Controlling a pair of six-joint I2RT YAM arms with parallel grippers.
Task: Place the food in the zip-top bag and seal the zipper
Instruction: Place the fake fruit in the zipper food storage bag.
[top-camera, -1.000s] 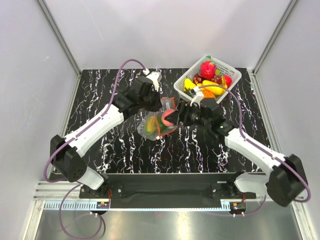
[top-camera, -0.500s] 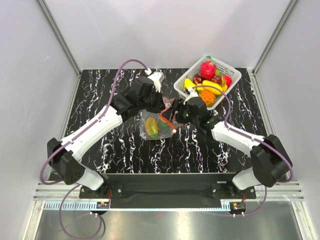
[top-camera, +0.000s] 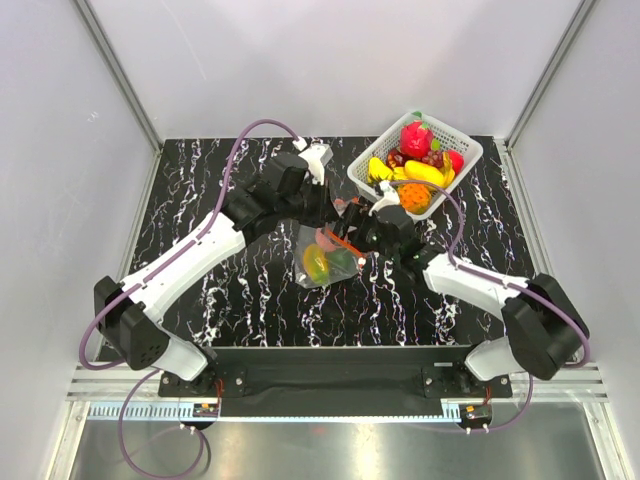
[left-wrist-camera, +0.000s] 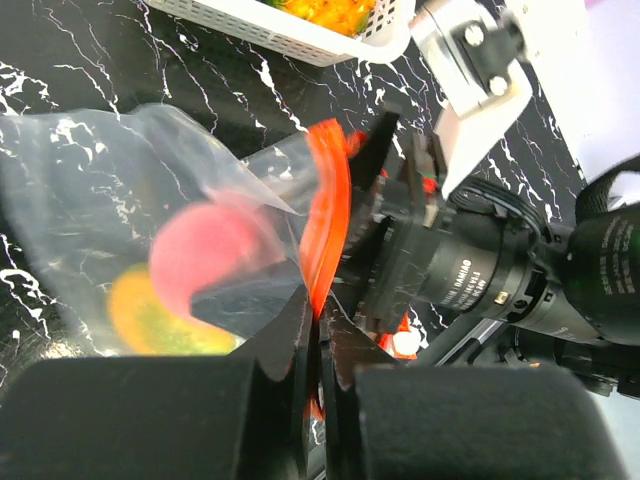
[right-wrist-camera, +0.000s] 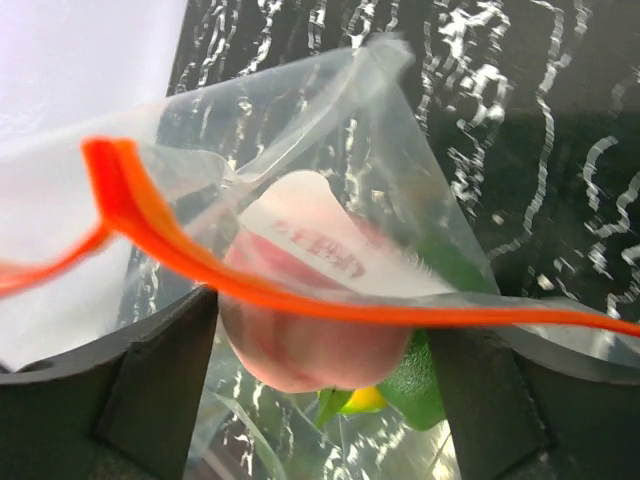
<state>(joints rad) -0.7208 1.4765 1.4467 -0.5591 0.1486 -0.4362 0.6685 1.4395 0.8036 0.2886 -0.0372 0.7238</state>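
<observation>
You're seeing the clear, crinkly bag (top-camera: 325, 258) hanging mouth-up near the table's middle, its red-orange zipper (right-wrist-camera: 300, 297) sagging across the top with the tracks parting at one end. Inside, a pink piece (right-wrist-camera: 290, 345), a green one (right-wrist-camera: 440, 385) and a yellow-orange one (left-wrist-camera: 150, 310) are bunching together, while the remaining food (top-camera: 418, 140) is sitting heaped in the basket (top-camera: 472, 160) far right.

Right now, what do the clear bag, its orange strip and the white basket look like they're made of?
The zip-top bag: thin clear plastic film, glossy; it crinkles and shows the food through it.
The zipper: thicker opaque red-orange plastic, probably flexible, since it curves.
The basket: rigid-looking white plastic with slotted walls and a smooth finish.
</observation>
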